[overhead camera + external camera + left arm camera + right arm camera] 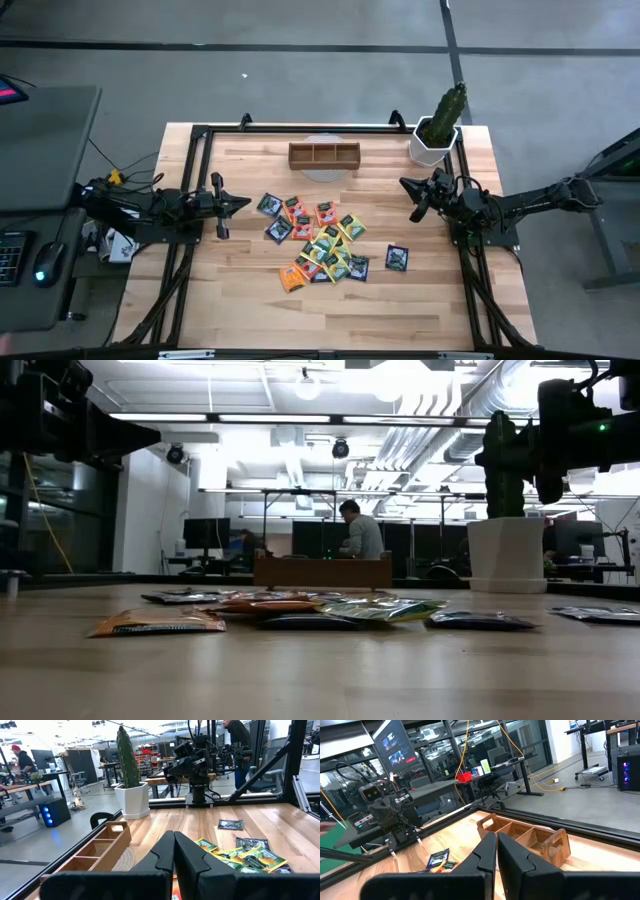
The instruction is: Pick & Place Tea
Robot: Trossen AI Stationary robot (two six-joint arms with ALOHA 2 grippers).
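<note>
Several tea sachets, orange, yellow-green and dark, lie flat in a loose heap on the middle of the wooden table; one dark sachet lies apart to the right. They also show in the low view and in the left wrist view. My left gripper hovers shut at the table's left, pointing toward the heap, its fingers together. My right gripper hovers shut at the table's right, fingers together. Neither touches anything.
A brown three-compartment wooden tray stands on a round mat at the far middle of the table. A white pot with a green cactus stands at the far right corner. A black frame rims the table. People sit and stand in the room behind.
</note>
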